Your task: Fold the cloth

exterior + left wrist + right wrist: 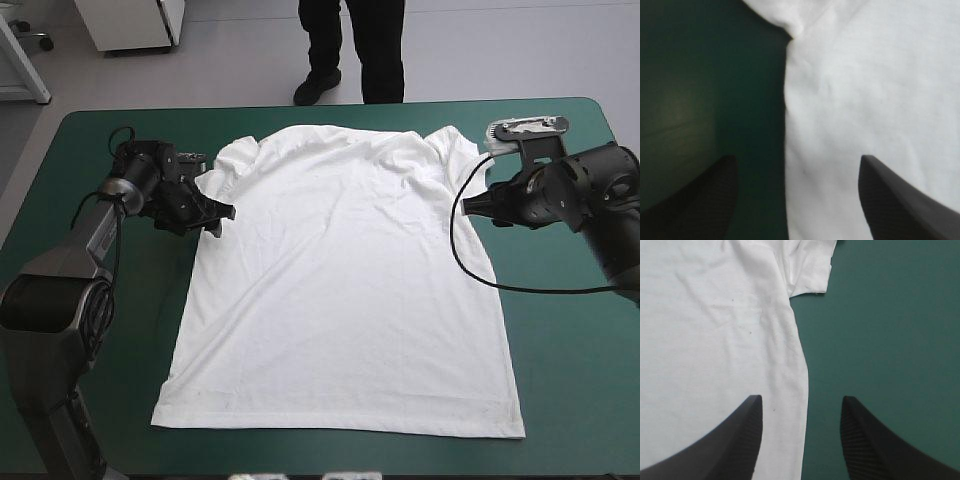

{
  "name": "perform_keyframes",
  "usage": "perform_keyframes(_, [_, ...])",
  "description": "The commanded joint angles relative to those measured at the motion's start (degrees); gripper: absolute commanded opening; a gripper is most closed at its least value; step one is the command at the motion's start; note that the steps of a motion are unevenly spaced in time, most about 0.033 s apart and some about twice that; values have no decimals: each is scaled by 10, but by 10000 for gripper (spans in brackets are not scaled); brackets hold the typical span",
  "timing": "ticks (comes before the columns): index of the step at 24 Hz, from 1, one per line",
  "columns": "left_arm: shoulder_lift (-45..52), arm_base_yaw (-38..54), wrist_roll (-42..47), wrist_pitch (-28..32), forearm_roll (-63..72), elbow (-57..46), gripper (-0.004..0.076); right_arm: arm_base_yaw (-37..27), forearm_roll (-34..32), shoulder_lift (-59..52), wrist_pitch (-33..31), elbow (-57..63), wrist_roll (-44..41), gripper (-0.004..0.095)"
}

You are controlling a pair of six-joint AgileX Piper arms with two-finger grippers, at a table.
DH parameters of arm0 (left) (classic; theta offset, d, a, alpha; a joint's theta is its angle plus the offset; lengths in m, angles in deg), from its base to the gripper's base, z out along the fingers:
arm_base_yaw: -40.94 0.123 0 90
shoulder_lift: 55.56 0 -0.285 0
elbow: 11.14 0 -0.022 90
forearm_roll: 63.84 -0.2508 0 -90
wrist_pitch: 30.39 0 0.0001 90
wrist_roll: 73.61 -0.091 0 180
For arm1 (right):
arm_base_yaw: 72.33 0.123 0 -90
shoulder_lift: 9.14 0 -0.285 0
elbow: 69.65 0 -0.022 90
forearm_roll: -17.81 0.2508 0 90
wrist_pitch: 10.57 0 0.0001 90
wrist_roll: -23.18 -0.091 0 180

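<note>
Straddling edges of the spread T-shirt [340,290], left gripper [796,162] and right gripper [801,400] gape, apparently empty.

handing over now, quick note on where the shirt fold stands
Left gripper: open, over the T-shirt's left side edge below the sleeve, one finger over the shirt, the other over the teal-green cover.
Right gripper: open, placed likewise over the right side edge.
T-shirt: spread flat, collar toward the table's far edge.
Done: shirt laid out. Left: every fold; nothing gripped yet.
</note>
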Motion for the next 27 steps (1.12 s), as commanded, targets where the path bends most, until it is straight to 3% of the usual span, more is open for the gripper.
perform_keyframes(1, [8, 0, -2, 12, 12, 24, 487, -1, -10, -17, 25, -19, 5, 445])
perform_keyframes(4, [-11, -2, -20, 8, 38, 24, 429, -1, -10, -17, 25, -19, 5, 445])
perform_keyframes(7, [-20, -8, -33, 5, 56, 24, 249, -1, -10, -16, 25, -19, 5, 445])
perform_keyframes(10, [-24, -18, -37, 4, 52, 24, 11, -1, -4, -16, 25, -19, 2, 445])
perform_keyframes(14, [-24, -20, -39, -3, 50, 24, -9, -6, 12, -6, 15, -22, -3, 445])
perform_keyframes(18, [-24, -20, -39, -15, 42, 24, -9, -68, 100, 66, -1, -63, 40, 447])
perform_keyframes(22, [-24, -20, -39, -17, 41, 24, -9, -70, 105, 172, -53, -144, 73, 447])
perform_keyframes(27, [-24, -20, -39, -19, 41, 24, -9, -74, 100, 243, -37, -186, 77, 446])
